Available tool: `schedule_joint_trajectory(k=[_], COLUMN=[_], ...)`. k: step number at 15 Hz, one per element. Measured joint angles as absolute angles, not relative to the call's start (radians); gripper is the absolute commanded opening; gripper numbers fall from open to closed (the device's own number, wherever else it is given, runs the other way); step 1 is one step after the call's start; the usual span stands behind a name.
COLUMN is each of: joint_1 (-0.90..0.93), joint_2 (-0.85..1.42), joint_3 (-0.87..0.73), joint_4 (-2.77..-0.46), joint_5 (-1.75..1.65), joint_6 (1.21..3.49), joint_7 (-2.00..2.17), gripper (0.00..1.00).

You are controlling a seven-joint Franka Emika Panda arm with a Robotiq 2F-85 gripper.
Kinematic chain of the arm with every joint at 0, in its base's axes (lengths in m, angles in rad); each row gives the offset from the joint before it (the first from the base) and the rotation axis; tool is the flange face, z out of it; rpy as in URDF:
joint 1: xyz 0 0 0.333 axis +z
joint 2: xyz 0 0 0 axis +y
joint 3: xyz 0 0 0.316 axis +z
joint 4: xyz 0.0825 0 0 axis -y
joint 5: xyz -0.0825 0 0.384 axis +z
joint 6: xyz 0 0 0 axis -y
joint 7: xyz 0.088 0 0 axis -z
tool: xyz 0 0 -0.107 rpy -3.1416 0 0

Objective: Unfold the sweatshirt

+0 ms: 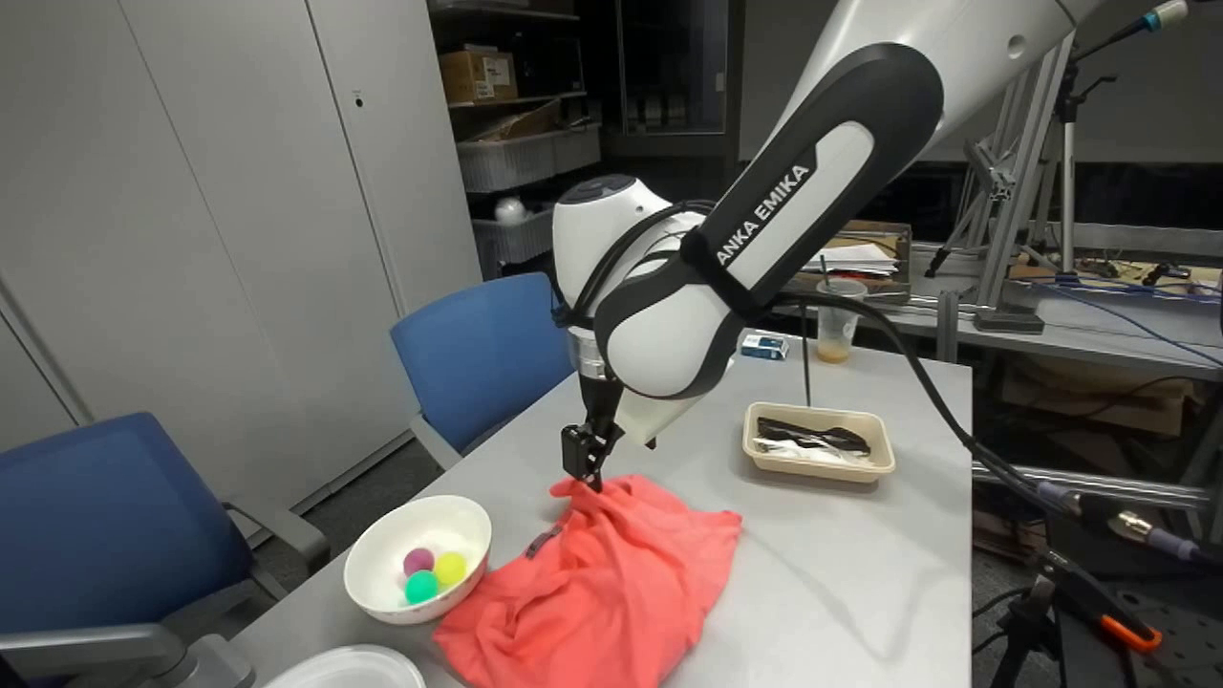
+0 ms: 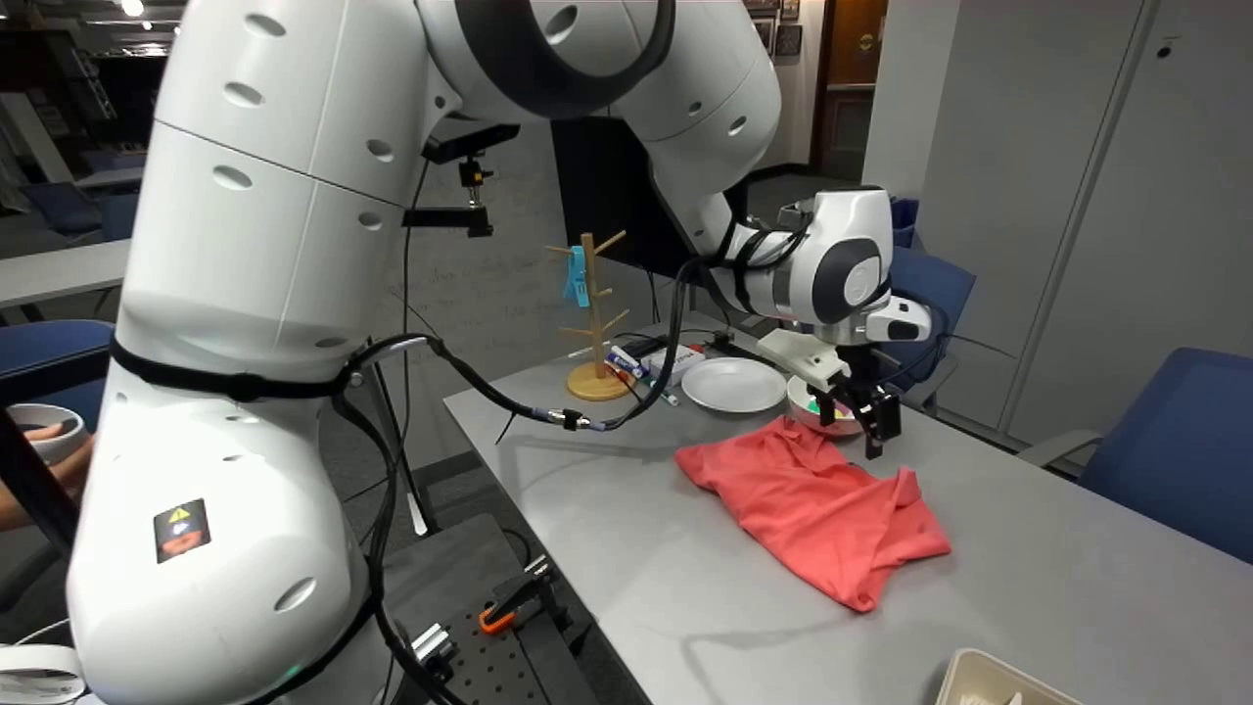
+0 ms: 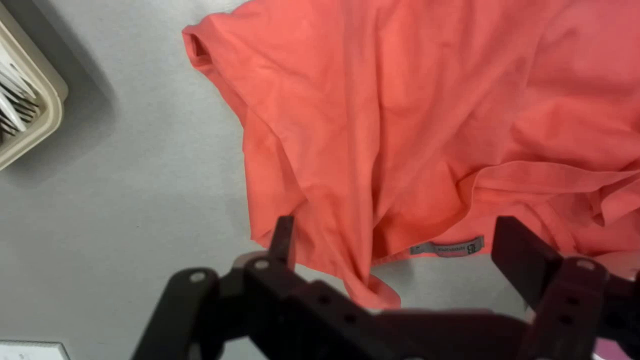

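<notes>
Sweatshirt (image 1: 611, 583) crumpled on counter (image 1: 831, 573), beside bowl (image 1: 380, 547) containing three balls (image 1: 443, 569). Grey label (image 3: 447, 247) visible along edge. Tool (image 3: 395, 222) over sweatshirt edge, fingers (image 3: 525, 255) spread wide, nothing held.

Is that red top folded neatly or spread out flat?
Neither: the sweatshirt lies bunched on the table, creased and overlapping itself in the wrist view.

In an exterior view you can read "ANKA EMIKA" on the arm (image 1: 803, 205). Its sticker (image 2: 181, 530), in an exterior view, shows you a yellow warning triangle. Your wrist view has a grey tag (image 3: 446, 247) on the sweatshirt (image 3: 320, 115), print too small to read.
</notes>
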State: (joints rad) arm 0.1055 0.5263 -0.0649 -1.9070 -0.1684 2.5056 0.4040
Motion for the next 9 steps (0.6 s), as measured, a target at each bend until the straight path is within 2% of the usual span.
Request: schedule_joint_trajectory(k=[9], joint_1=[0.115], joint_2=[0.735], joint_3=[-0.106], joint_4=[-1.732], joint_5=[-0.165], joint_6=[2.506], joint_7=[0.453], gripper=[1.00])
